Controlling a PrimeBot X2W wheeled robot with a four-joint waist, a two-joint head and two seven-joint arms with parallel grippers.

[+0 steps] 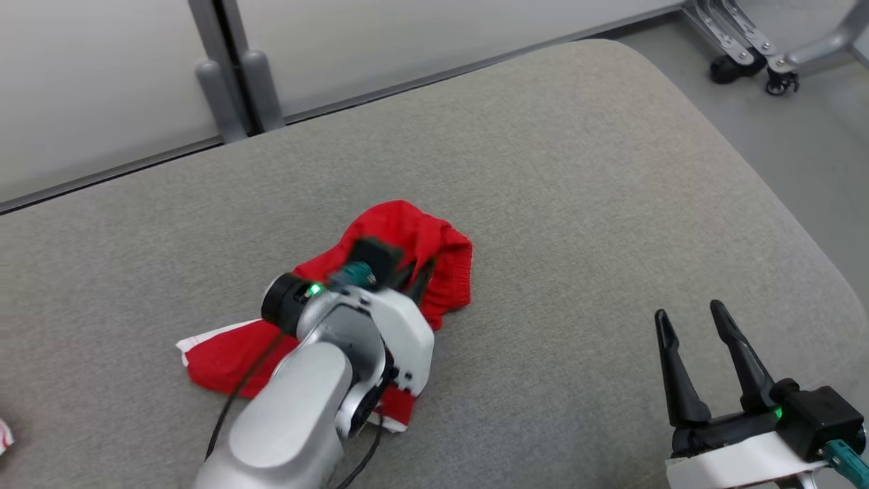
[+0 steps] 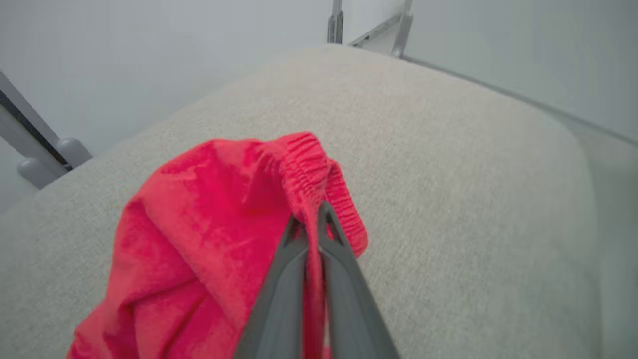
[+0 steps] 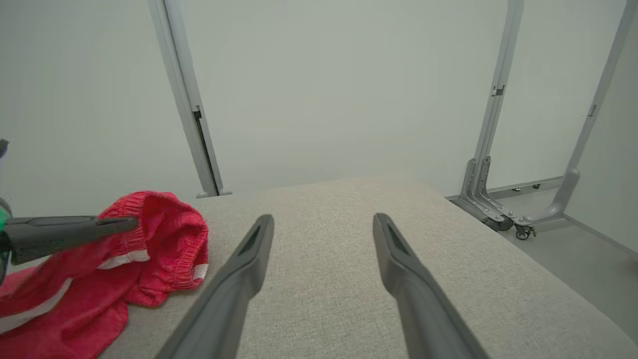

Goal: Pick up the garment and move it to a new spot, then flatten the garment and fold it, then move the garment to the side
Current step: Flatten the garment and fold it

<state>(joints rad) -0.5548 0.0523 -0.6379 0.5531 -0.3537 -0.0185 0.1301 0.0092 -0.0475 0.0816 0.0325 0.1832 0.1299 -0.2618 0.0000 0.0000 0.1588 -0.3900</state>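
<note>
1. Left forearm (image 1: 292, 407), pale and bulky, sits closest to the head camera. It reaches up and forward over the near part of the garment and hides some of the cloth.
2. Grey cushion (image 1: 577, 170) is the broad surface under everything and the only thing here that bears a load. The garment lies left of its middle, and bare fabric stretches away to the right and far side.
3. Red garment (image 1: 407, 231), a crumpled pair of shorts with white trim, has its long axis running from the near left to the far right in the head view. The trimmed leg end lies nearer the robot and the gathered end lies farther off.
4. Right gripper (image 1: 691, 312) hangs over bare cushion, well apart from the garment. Its two fingers are spread wide with nothing between them, and the cloth lies to its left.
5. Left gripper (image 2: 309, 214) is the nearer arm's by far. Its fingers are pinched together on the elastic waistband (image 2: 319, 164) at the garment's far right end, which looks raised a little while the rest trails on the cushion.
6. Judging by this, the pick-up grasp is made and the carry to a new spot comes next. The trailing leg end will likely drag behind.
</note>
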